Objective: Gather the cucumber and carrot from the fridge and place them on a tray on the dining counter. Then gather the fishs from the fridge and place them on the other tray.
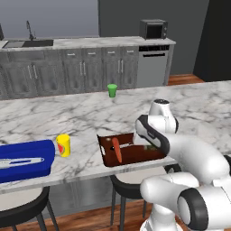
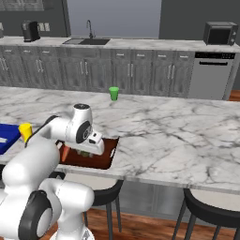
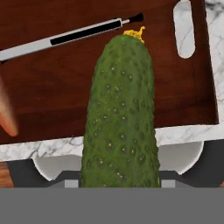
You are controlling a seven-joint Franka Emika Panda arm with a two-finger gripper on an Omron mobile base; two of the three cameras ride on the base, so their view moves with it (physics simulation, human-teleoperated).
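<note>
The cucumber (image 3: pixel 120 118), dark green and bumpy with a small yellow tip, is seen up close in the hand view, held lengthwise between the fingers, which are pinched on its near end, and poised above the near edge of a dark brown wooden tray (image 3: pixel 57 109). A slim white and black pen-like object (image 3: pixel 70 37) is shown lying on the tray floor beyond the cucumber's tip, and a cut-out handle slot (image 3: pixel 184 28) is visible in the tray's end. The carrot (image 1: pixel 117 150) is seen lying on the same tray (image 1: pixel 135 155) in the left base view, where the white arm is bent low over it. The tray is set at the near edge of the marble table (image 1: pixel 90 117). To its left a yellow cup (image 1: pixel 63 145) is placed, and further left the deep-blue tray (image 1: pixel 27 160) is seen carrying slim silver-grey tongs (image 1: pixel 20 161). A green cup (image 1: pixel 112 90) is stood near the table's far edge, well apart from both trays.
</note>
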